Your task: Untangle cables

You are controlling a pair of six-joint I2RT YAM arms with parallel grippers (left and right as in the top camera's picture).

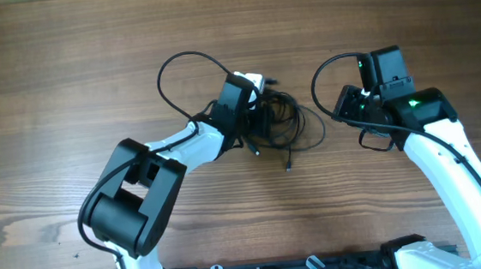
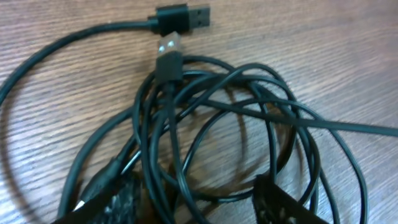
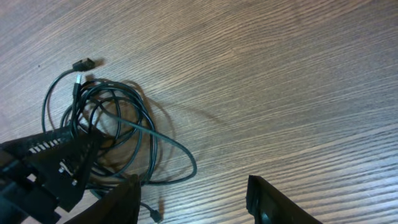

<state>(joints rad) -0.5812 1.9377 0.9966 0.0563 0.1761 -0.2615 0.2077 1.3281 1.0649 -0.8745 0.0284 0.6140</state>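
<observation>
Your left gripper stands open, cables tangled between its fingers, 2 plugs just beyond; your right gripper, open too, has them ahead-left.

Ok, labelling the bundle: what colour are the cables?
The cables look dark green-black; left wrist view.

The table is matt brown wood with plain grain. On it, the cables look like smooth, slightly glossy dark plastic; one plug has a shiny metal tip. My left fingers are matt black.
</observation>
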